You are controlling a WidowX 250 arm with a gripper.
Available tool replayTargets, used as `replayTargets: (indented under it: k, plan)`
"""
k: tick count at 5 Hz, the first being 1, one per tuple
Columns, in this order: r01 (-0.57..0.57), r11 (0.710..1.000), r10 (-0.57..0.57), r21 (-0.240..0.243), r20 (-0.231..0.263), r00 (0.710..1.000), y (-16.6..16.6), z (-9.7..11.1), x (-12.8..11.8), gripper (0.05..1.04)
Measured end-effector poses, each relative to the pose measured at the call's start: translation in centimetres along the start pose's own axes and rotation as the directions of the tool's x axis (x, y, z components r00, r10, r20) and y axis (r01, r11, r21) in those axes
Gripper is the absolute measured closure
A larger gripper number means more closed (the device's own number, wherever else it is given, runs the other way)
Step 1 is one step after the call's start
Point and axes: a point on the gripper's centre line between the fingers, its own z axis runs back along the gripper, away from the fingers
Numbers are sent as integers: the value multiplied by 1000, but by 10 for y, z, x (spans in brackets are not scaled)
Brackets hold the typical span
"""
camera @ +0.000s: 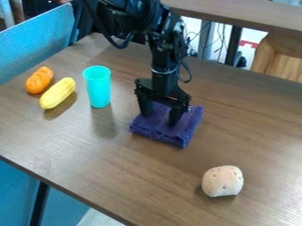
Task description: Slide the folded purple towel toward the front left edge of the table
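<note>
Straddling the purple cloth (pixel 187 124) with our open hand (pixel 159 120)

We are keeping our fingers apart, apparently touching the cloth, which is lying folded on the bench (pixel 254 123), probably for thickness. Beside it, a turquoise cup (pixel 98 86) is standing upright; yellow (pixel 58 93) and orange (pixel 39 80) toys are lying beyond. A speckled lump (pixel 222 181) is resting nearer the camera.

the table (pixel 254 132) has a brown wood-grain top with a soft, satiny sheen. the folded purple cloth (pixel 187 128) looks like rough, matt towelling. the turquoise cup (pixel 98 88) seems to be smooth plastic with a slight gloss. the yellow piece (pixel 58 93) and the knobbly orange one (pixel 39 81) look like smooth plastic, softly shiny. the beige lump (pixel 223 181) is matt and rough, with small pits. the claw (pixel 159 115) appears dark and mostly matt.
</note>
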Motion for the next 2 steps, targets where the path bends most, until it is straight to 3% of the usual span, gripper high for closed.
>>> replayTargets:
  k: [1,2]
  plan:
    - [-20,1000,20,-5,34,999,-1,-5,-3,83]
    - [4,1000,-6,-19,-105,994,4,-4,-23,83]
